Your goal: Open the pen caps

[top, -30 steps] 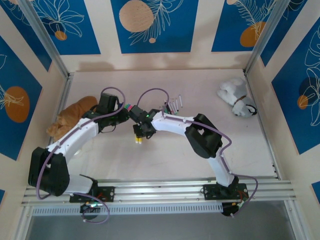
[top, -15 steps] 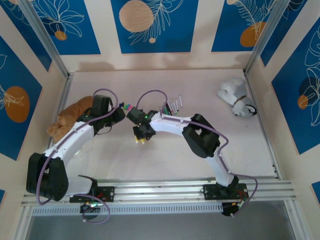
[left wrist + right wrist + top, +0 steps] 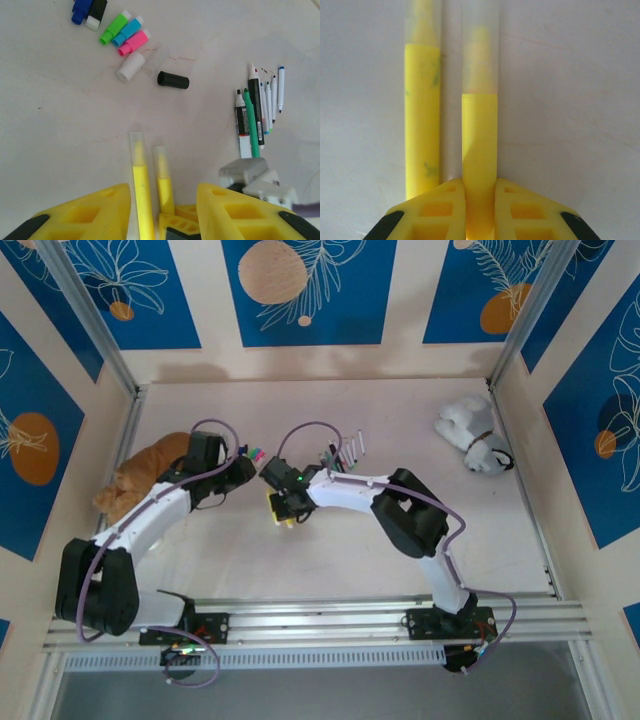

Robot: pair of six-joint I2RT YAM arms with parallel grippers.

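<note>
Two yellow pens lie side by side, each with a translucent cap (image 3: 480, 50) on its tip. My right gripper (image 3: 480, 182) is shut on the right-hand yellow pen (image 3: 480, 135). The other yellow pen (image 3: 422, 115) lies free just left of it. My left gripper (image 3: 162, 191) stands open over the same pens (image 3: 140, 175), touching neither. Loose pen caps lie beyond it: blue (image 3: 80, 7), black (image 3: 97, 8), green (image 3: 114, 29), cyan (image 3: 129, 31), pink (image 3: 133, 43), white (image 3: 131, 67) and another black (image 3: 173, 80). From above, both grippers (image 3: 243, 470) (image 3: 283, 508) meet mid-table.
A row of uncapped pens (image 3: 256, 112) lies right of the caps, also seen from above (image 3: 345, 452). An orange plush toy (image 3: 140, 475) lies at the left wall and a white plush toy (image 3: 470, 435) at the back right. Walls close in the table on three sides.
My left gripper pulled back to the left, then came a little nearer the right one again, its jaws wider. The right gripper's jaws closed on the yellow pen.
</note>
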